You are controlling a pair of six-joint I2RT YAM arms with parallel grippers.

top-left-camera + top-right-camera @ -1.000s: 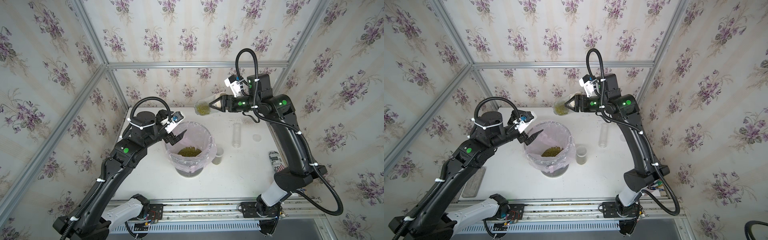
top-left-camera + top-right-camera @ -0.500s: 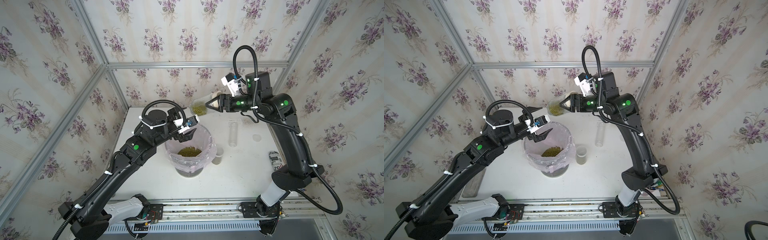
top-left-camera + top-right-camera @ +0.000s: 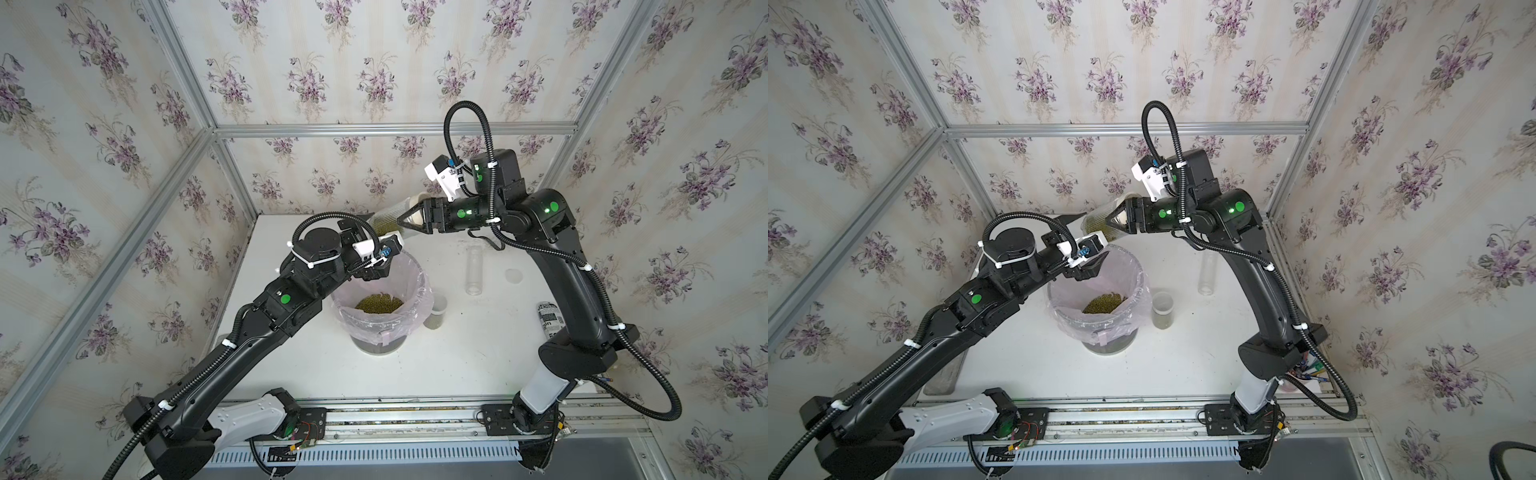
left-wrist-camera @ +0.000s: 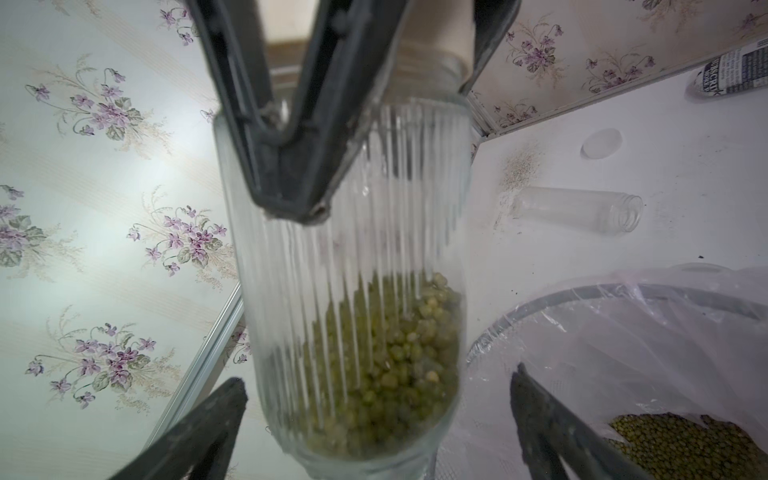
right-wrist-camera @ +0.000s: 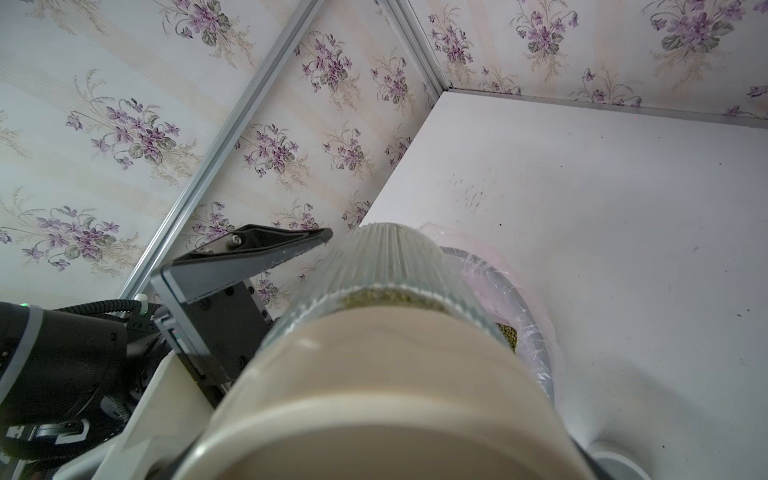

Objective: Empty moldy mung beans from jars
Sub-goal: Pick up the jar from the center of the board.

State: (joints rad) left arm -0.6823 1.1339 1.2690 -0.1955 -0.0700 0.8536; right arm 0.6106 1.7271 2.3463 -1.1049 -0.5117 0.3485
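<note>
Now my right gripper (image 3: 405,219) clamps the jar (image 3: 386,220) (lid (image 5: 374,395) on) at the bin's (image 3: 420,282) 12 o'clock; left gripper (image 4: 374,376) gapes empty round its base, and should close next for uncapping

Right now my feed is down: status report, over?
Right gripper shut on ribbed jar. Left gripper open, flanking jar base. Mung beans inside; lid on, blocking the pour.

Blurry, edge-cut jar lid (image 5: 374,390)
</note>
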